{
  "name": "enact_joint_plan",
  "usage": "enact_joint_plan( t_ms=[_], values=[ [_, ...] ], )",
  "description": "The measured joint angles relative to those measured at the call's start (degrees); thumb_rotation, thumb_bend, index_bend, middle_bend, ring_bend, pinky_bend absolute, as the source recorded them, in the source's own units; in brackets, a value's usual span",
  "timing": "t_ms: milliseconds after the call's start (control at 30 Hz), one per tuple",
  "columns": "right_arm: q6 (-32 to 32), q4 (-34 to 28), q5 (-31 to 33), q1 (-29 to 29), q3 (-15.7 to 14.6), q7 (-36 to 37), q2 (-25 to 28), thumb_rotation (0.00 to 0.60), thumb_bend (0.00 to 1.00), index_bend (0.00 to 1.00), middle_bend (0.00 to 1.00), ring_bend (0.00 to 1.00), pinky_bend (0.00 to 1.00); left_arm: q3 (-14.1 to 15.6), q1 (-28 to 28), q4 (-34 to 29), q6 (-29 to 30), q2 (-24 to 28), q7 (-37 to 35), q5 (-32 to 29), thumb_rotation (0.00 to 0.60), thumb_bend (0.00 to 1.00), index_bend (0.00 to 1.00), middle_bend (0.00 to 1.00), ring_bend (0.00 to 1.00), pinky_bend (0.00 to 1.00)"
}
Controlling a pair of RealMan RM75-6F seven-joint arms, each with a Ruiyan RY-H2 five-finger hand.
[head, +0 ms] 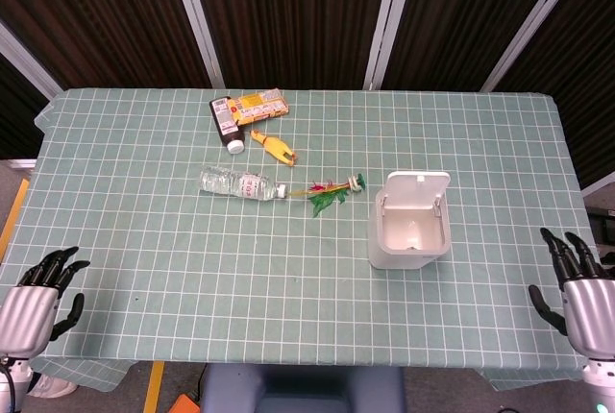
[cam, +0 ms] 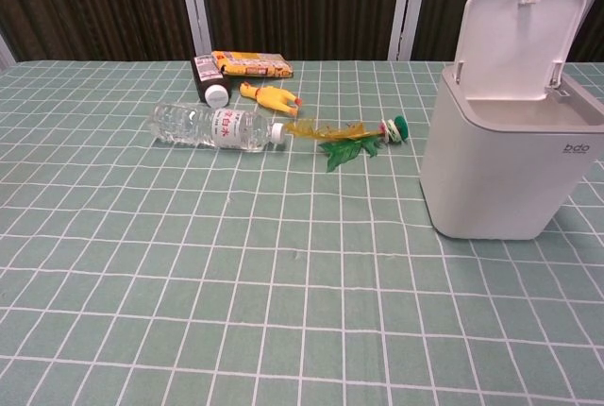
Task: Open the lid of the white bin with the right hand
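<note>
The white bin (head: pixel 408 235) (cam: pixel 510 170) stands on the right part of the table, its lid (head: pixel 417 189) (cam: pixel 516 42) raised upright at the back and the inside showing empty. My right hand (head: pixel 586 298) hangs at the right edge of the head view, well off to the right of the bin, fingers spread and holding nothing. My left hand (head: pixel 34 300) sits at the lower left corner of the head view, near the table's front edge, fingers apart and empty. The chest view shows neither hand.
A clear water bottle (head: pixel 240 183) (cam: pixel 212 126) lies left of the bin, with a green and yellow toy sprig (head: pixel 332 190) (cam: pixel 349 137) between them. Further back are a yellow rubber chicken (head: pixel 273 148), a dark bottle (head: pixel 227 124) and a yellow box (head: pixel 259 104).
</note>
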Motion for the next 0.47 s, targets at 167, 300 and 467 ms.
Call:
enact_joint_plan(
  t_ms=[167, 300, 467],
  values=[
    [-2.9, 1.1, 2.2, -0.2, 0.5, 4.0, 0.5, 0.6, 0.28, 0.0, 0.0, 0.0, 0.22, -0.2, 0.0, 0.1, 0.1, -0.1, 0.0, -0.2, 0.6, 0.5, 0.27, 0.14, 0.13, 0.29],
    [-5.3, 1.2, 3.1, 0.0, 0.7, 0.1, 0.2, 0.6, 0.26, 0.0, 0.0, 0.0, 0.22, -0.4, -0.1, 0.3, -0.2, 0.0, -0.4, -0.7, 0.6, 0.5, 0.27, 0.14, 0.13, 0.3],
    [-5.5, 1.8, 1.7, -0.4, 0.6, -1.6, -0.7, 0.6, 0.26, 0.0, 0.0, 0.0, 0.21, -0.3, -0.3, 0.4, -0.4, 0.1, -0.7, -0.4, 0.6, 0.5, 0.27, 0.14, 0.13, 0.3]
  ],
)
